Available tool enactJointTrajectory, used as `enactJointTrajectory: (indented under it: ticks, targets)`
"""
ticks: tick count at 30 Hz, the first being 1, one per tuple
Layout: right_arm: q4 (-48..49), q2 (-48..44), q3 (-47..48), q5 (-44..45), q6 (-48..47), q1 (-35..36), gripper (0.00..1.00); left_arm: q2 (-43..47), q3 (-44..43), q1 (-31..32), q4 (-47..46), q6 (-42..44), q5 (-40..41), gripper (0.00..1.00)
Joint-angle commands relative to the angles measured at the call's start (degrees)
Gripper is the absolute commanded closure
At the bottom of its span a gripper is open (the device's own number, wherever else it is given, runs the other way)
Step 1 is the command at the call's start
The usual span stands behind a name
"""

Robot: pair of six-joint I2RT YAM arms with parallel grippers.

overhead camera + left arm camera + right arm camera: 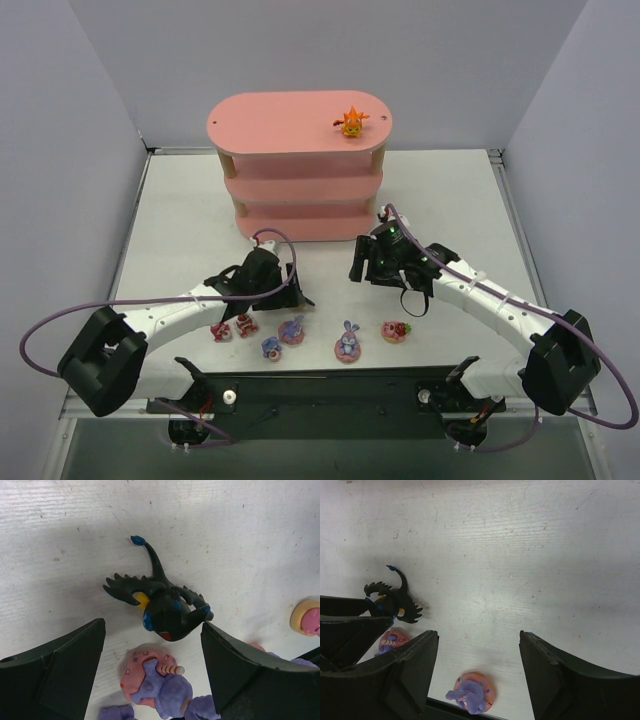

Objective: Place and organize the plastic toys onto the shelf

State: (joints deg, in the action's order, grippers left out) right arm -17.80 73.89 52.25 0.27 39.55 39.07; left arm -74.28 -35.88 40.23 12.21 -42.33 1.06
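The pink shelf stands at the back with an orange toy on its top board. A black bat-like toy lies on the table just past my left gripper, whose fingers stand open either side of it without touching. A purple bunny on a pink base sits below that gripper. In the top view the left gripper hides the bat. My right gripper hangs open and empty over bare table, another bunny beneath it. Right gripper is near the shelf's front.
Along the near edge stand two red-and-white toys, three bunnies and one more red-and-white toy. The black base rail runs in front of them. Grey walls close in both sides.
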Motion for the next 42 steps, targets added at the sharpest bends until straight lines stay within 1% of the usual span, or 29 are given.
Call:
enactJointTrajectory:
  ticks: [1, 6, 9, 11, 19, 20, 23, 24, 26, 27, 29, 30, 31, 33, 35, 39, 41, 42]
  targets:
    - [-2.94, -1.73, -0.74, 0.96, -0.35, -0.49, 0.34, 0.37, 1.07, -1.38, -7.01, -2.76, -0.88, 0.13]
    - [-3.47, -2.08, -1.10, 0.87, -0.35, -0.49, 0.34, -0.07, 1.86, -1.91, -9.74, -3.11, -1.06, 0.13]
    - [-3.82, -2.08, -0.83, 0.96, -0.70, -0.66, 0.34, -0.86, 1.86, -1.91, -10.80, -3.64, -1.06, 0.16]
    - [-4.08, -2.08, -0.66, 0.87, -1.05, -0.84, 0.34, -1.56, 1.87, -1.91, -11.15, -3.90, -2.45, 0.19]
    - [-4.70, -2.26, -0.39, 0.87, -1.85, -1.45, 0.34, -2.18, 1.78, -1.91, -11.33, -4.96, -2.73, 0.33]
    - [-4.87, -2.26, -0.39, 0.78, -2.02, -1.37, 0.34, -2.18, 1.86, -1.91, -11.33, -4.96, -2.73, 0.38]
    - [-4.96, -2.34, -0.39, 0.69, -2.20, -1.63, 0.34, -2.36, 1.78, -1.91, -11.33, -5.13, -2.73, 0.45]
    - [-4.96, -2.43, -0.39, 0.87, -2.28, -1.63, 0.34, -2.45, 1.78, -1.91, -11.33, -5.31, -2.73, 0.51]
    - [-4.87, -2.52, -0.48, 0.87, -2.20, -1.80, 0.34, -2.53, 1.51, -1.91, -11.33, -5.49, -2.73, 0.57]
    - [-4.87, -2.43, -0.48, 0.87, -2.28, -1.80, 0.34, -2.71, 1.43, -1.99, -11.33, -5.66, -2.64, 0.64]
    - [-4.96, -2.52, -0.39, 0.87, -2.46, -1.98, 0.34, -2.71, 0.90, -1.99, -11.16, -5.75, -2.38, 0.69]
    - [-5.05, -2.61, -0.31, 0.87, -2.37, -1.98, 0.34, -2.71, 0.64, -1.91, -10.37, -5.84, -2.38, 0.71]
    - [-4.96, -2.70, -0.31, 0.96, -2.46, -2.07, 0.34, -2.62, 0.29, -1.91, -9.93, -5.84, -2.20, 0.77]
    - [-4.96, -2.70, -0.22, 1.04, -2.55, -2.07, 0.34, -2.36, -0.85, -1.91, -8.44, -5.84, -2.03, 0.80]
    - [-5.05, -2.78, -0.13, 1.13, -2.64, -2.24, 0.34, -1.75, -2.00, -1.91, -6.59, -5.58, -1.59, 0.87]
    - [-4.87, -2.78, 0.13, 1.31, -2.81, -2.42, 0.34, -0.34, -8.57, -2.00, 2.70, -3.21, 1.66, 0.92]
    - [-4.87, -2.96, 0.13, 1.40, -3.07, -2.51, 0.34, 0.71, -11.31, -2.35, 6.06, -2.24, 2.97, 0.94]
    - [-4.96, -3.05, 0.22, 1.66, -2.99, -2.68, 0.34, 1.24, -12.45, -2.43, 9.38, -1.45, 3.42, 0.94]
